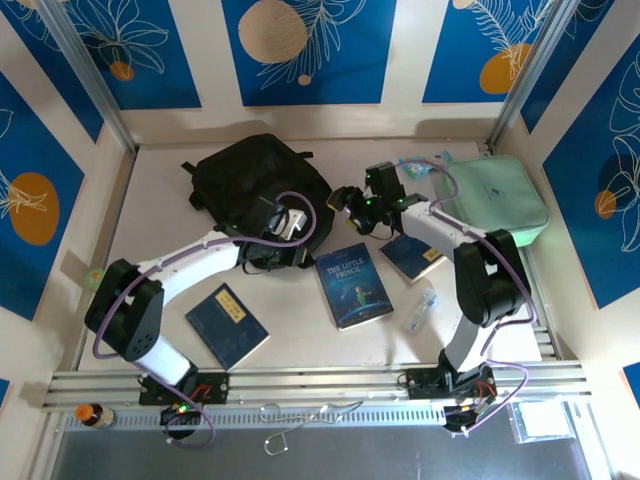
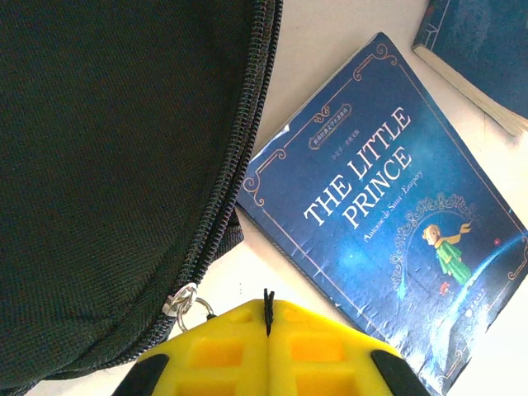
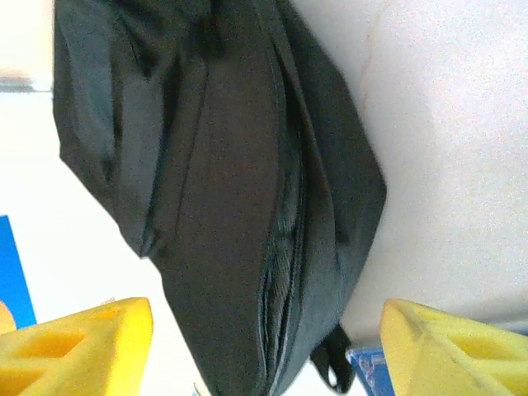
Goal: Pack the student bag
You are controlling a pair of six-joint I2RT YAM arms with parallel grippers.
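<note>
Bag [image 1: 240, 175]: black, lying flat, far centre-left of table [image 1: 300, 340].
Left gripper [image 2: 268, 309]: closed, thin black tab [image 2: 268, 299] pinched between its fingers, beside the bag's zipper [image 2: 239, 165].
Right gripper [image 3: 268, 318]: jaws wide apart, holding nothing, near the bag's right edge.
Little Prince book [image 1: 352, 285]: just beside the bag.

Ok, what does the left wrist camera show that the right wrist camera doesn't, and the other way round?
Extra in the left wrist view: The Little Prince book beside the student bag, a second blue book's corner, the zipper slider, and the left gripper shut on a black tab. Extra in the right wrist view: the right gripper open, yellow fingers far apart, and the bag's long zipper line. Shared: the student bag on the pale table.
</note>
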